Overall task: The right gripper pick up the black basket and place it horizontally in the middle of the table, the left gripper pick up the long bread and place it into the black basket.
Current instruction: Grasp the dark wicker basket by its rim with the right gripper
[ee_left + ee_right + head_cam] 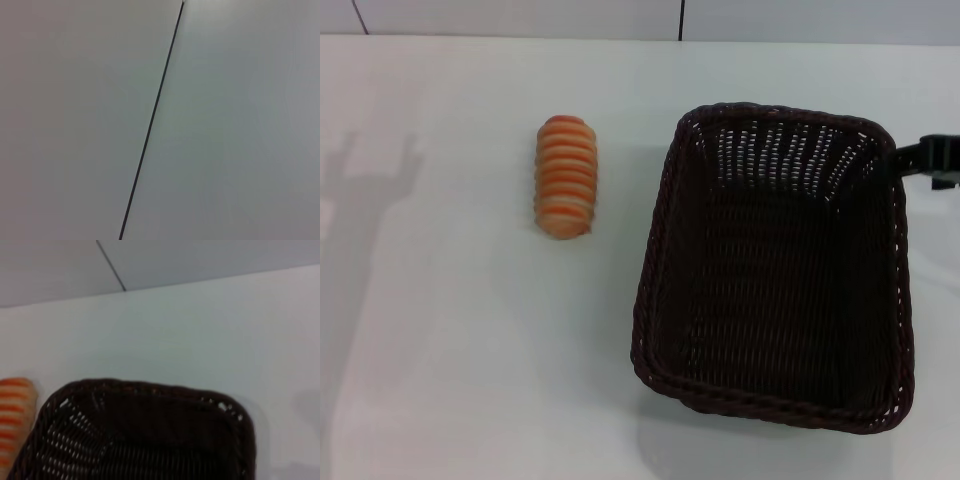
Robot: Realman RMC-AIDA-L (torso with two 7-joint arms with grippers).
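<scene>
The black basket [655,275] stands empty on the right half of the white table [450,350], its long side running from near to far. The long bread [566,177] lies to its left, apart from it, orange and cream striped. Only a black part of my right gripper [932,160] shows at the right edge, right by the basket's far right rim corner. The right wrist view shows the basket's rim [150,389] from close by and the end of the bread [15,410]. My left gripper is out of view; only its arm's shadow falls on the table's left.
A pale panelled wall with a dark seam [681,18] runs behind the table's far edge. The left wrist view shows only this wall and its seam [152,115]. White tabletop lies between the bread and the basket and in front of the bread.
</scene>
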